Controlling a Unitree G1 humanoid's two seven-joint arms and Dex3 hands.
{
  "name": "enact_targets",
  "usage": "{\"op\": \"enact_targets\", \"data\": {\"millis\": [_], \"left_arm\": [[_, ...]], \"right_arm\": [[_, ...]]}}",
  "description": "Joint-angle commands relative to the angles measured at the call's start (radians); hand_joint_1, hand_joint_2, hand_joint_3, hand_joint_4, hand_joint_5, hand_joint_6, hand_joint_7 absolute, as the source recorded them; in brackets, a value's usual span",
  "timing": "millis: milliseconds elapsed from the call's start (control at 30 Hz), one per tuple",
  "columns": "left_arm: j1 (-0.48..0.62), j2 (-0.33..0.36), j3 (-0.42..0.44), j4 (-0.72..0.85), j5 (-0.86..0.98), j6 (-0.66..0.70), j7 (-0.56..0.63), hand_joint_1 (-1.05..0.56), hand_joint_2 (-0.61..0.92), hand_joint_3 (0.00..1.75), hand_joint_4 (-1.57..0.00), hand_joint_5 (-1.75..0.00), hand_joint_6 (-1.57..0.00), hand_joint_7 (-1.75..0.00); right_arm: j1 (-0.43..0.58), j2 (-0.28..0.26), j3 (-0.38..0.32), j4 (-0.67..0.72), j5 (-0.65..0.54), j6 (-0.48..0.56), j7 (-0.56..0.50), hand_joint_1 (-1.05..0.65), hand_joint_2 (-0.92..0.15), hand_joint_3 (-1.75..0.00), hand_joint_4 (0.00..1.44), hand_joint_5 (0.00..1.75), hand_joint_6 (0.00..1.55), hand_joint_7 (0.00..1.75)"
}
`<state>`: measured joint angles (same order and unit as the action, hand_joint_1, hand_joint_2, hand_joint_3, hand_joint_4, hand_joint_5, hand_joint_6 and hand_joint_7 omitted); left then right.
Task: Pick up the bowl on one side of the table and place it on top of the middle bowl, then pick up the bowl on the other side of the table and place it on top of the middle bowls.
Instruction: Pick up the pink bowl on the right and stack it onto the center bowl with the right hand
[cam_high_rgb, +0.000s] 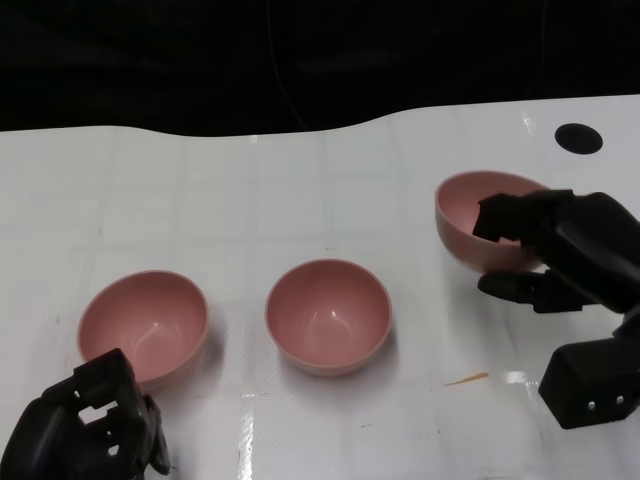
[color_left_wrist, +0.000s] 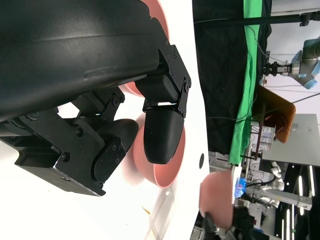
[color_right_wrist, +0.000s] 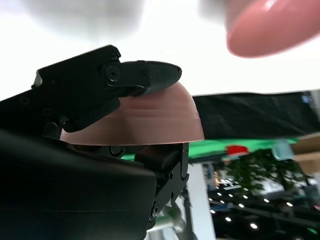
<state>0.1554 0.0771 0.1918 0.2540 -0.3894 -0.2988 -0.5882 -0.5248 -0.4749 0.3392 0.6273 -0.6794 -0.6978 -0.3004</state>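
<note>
Three pink bowls are on view. The left bowl (cam_high_rgb: 145, 325) and the middle bowl (cam_high_rgb: 328, 315) sit upright on the white table (cam_high_rgb: 250, 190). My right hand (cam_high_rgb: 560, 250) grips the right bowl (cam_high_rgb: 478, 222) by its rim, tilted and lifted off the table at the right. In the right wrist view the fingers (color_right_wrist: 145, 75) lie over the held bowl (color_right_wrist: 155, 122). My left hand (cam_high_rgb: 85, 425) rests at the lower left, just in front of the left bowl, fingers curled and holding nothing. The left wrist view shows the middle bowl (color_left_wrist: 172, 167) beyond its fingers (color_left_wrist: 160, 132).
A round black hole (cam_high_rgb: 578, 138) sits at the table's back right corner. A small orange mark (cam_high_rgb: 467, 379) lies on the table in front of my right hand. The table's far edge meets a dark backdrop.
</note>
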Motion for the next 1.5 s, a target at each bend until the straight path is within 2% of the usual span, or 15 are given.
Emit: {"op": "enact_targets", "data": {"millis": [33,167,333,400,500,600,667,1033,1367,1500], "left_arm": [[0.002,0.007,0.002,-0.003,0.005,-0.008,0.010,0.02,0.50,1.38,-0.93,-1.75,-0.79,-1.75],[-0.004,0.005,0.004,0.005,-0.007,-0.013,-0.003,0.03,0.51,1.39,-0.94,-1.75,-0.79,-1.75],[-0.005,0.008,0.001,0.002,-0.013,0.003,-0.002,0.03,0.50,1.40,-0.95,-1.75,-0.80,-1.75],[-0.004,0.008,-0.001,0.002,-0.013,0.004,-0.002,0.03,0.50,1.40,-0.95,-1.75,-0.80,-1.75],[0.002,0.003,-0.004,-0.013,-0.020,0.023,0.006,0.03,0.49,1.40,-0.96,-1.75,-0.80,-1.75],[0.007,-0.001,-0.006,-0.022,-0.019,0.028,0.006,0.03,0.49,1.39,-0.94,-1.75,-0.79,-1.74],[0.007,-0.003,-0.007,-0.023,-0.017,0.027,0.005,0.02,0.52,1.32,-0.92,-1.75,-0.77,-1.74],[0.014,-0.003,-0.011,-0.030,0.016,0.007,0.024,0.01,0.54,1.28,-0.92,-1.75,-0.79,-1.75],[0.030,-0.008,-0.016,-0.060,0.001,0.030,0.033,0.01,0.55,1.25,-0.92,-1.75,-0.78,-1.75],[0.024,-0.011,-0.016,-0.047,-0.004,0.013,0.024,0.02,0.55,1.29,-0.94,-1.75,-0.80,-1.75]], "right_arm": [[-0.038,-0.013,-0.018,-0.068,0.026,-0.016,0.043,-0.18,-0.77,-0.81,0.90,1.75,0.67,1.66],[-0.049,0.004,-0.010,-0.130,0.017,-0.042,0.067,-0.18,-0.70,-0.86,0.91,1.75,0.63,1.74],[-0.050,0.052,0.018,-0.222,0.005,-0.052,0.114,-0.23,-0.74,-0.80,0.91,1.75,0.65,1.68],[-0.043,0.078,0.033,-0.252,0.002,-0.054,0.127,-0.23,-0.70,-0.78,0.91,1.75,0.65,1.69],[-0.027,0.113,0.054,-0.293,-0.016,-0.047,0.140,-0.22,-0.61,-0.89,0.92,1.75,0.63,1.74],[-0.017,0.136,0.073,-0.327,-0.039,-0.031,0.154,-0.21,-0.56,-0.90,0.93,1.75,0.64,1.75],[-0.011,0.148,0.083,-0.339,-0.049,-0.027,0.163,-0.18,-0.53,-0.89,0.95,1.75,0.66,1.75],[-0.009,0.186,0.145,-0.306,-0.066,-0.038,0.197,-0.20,-0.52,-1.05,0.96,1.75,0.67,1.75],[-0.026,0.210,0.152,-0.219,-0.085,-0.056,0.150,-0.19,-0.53,-1.05,0.94,1.75,0.65,1.75],[-0.040,0.212,0.154,-0.183,-0.090,-0.063,0.135,-0.19,-0.54,-1.04,0.93,1.75,0.65,1.75]]}}
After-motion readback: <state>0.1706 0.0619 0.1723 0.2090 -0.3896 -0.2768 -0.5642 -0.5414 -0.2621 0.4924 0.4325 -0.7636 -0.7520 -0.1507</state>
